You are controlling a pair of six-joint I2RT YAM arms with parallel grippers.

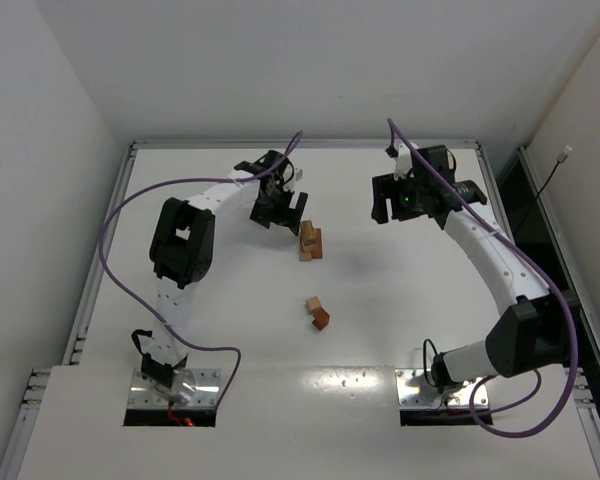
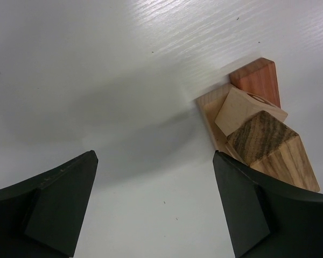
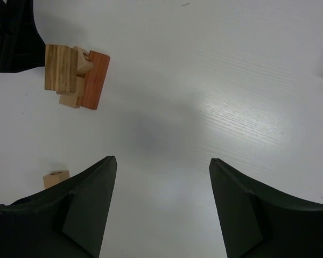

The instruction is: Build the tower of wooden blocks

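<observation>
my left gripper [image 1: 285,212] hung just left of the tower [image 1: 310,241] in the upper middle of the overhead view, jaws spread wide with nothing between them. in its wrist view the stack sat at the right edge, just beside one finger; whether it touched, i could not tell. my right gripper [image 1: 390,205] stood wide and empty at the upper right, well apart from the tower. two loose wood blocks [image 1: 318,312] lay touching on the table [image 1: 230,320], near the centre.
</observation>
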